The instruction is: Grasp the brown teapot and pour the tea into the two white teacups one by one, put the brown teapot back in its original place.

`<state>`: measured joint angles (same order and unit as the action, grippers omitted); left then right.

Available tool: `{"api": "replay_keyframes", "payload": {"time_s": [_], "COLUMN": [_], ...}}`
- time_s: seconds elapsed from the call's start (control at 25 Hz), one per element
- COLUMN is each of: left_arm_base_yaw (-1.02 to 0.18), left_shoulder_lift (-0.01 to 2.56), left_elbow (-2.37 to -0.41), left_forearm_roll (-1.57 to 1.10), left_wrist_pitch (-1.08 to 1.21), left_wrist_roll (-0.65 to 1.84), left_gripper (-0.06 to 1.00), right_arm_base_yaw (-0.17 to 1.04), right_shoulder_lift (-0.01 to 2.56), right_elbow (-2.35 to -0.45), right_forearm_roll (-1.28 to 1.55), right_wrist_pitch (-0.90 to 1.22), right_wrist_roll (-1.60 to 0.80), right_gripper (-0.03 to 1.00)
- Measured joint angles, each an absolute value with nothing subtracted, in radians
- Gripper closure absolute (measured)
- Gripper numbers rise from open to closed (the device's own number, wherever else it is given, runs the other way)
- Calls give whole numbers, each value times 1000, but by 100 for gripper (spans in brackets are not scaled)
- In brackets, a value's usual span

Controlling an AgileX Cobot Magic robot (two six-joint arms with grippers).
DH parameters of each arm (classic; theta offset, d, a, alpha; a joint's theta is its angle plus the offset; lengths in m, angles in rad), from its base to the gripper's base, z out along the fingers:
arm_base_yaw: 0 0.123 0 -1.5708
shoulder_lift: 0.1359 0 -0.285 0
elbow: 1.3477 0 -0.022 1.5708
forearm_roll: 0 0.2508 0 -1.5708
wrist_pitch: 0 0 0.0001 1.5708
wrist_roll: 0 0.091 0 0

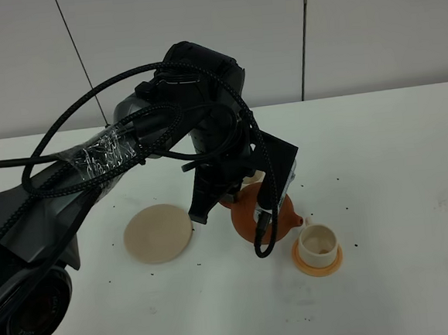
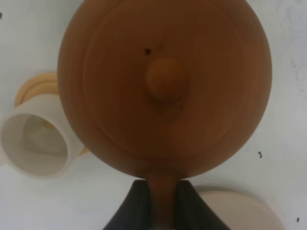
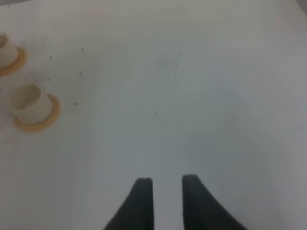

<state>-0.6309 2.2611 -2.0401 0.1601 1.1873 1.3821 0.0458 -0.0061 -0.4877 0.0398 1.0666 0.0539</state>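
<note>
The left gripper [image 2: 162, 194] was clamped on the handle of the brown teapot [image 1: 242, 216]. From the high view, a white teacup [image 1: 318, 242] on its orange coaster [image 1: 319, 267] stood at the pot's 4 o'clock and the beige disc [image 1: 158, 233] lay at its 9 o'clock. The right gripper [image 3: 167, 184] hovered over the table [image 3: 192, 96], jaws narrowly parted and empty.

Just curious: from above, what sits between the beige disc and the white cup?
The brown teapot, gripped by the left pincer, as the exterior high view shows.
</note>
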Motion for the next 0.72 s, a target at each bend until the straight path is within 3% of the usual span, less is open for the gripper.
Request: {"api": "replay_keyframes", "payload": {"time_s": [0.72], "left_arm_base_yaw": [-681], "left_shoulder_lift": [2261], "left_elbow": [-2040], "left_forearm_roll": [223], "left_wrist_pitch": [1186], "left_wrist_roll": [1364], "left_gripper": [77], "right_arm_base_yaw": [46], "right_shoulder_lift": [-6], "right_elbow": [-488], "right_forearm_roll": [40], "right_wrist_pitch": [1067], "right_wrist_roll": [54], "right_gripper": [82]}}
